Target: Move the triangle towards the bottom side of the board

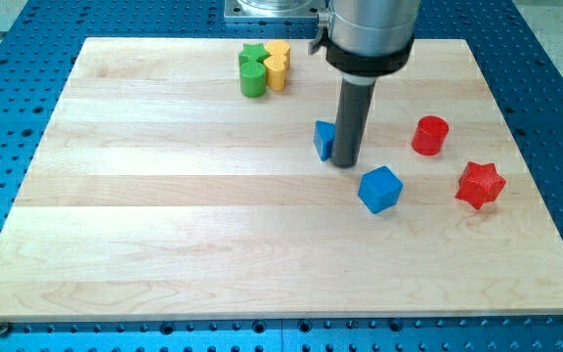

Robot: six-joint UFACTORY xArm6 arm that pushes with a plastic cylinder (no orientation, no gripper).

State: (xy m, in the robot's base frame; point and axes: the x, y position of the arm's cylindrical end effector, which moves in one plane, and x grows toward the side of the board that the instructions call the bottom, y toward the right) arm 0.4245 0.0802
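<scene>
A blue block (324,139), the triangle as far as its shape shows, lies on the wooden board (164,215) right of centre, partly hidden behind my rod. My tip (346,163) rests on the board touching or almost touching the triangle's right side, slightly below it. A blue cube (379,189) sits just below and right of my tip, a small gap apart.
A red cylinder (430,135) and a red star (480,185) lie at the view's right. At the view's top, a green star (253,54), a green cylinder (252,79), a yellow cylinder (278,51) and a yellow heart (276,72) cluster together.
</scene>
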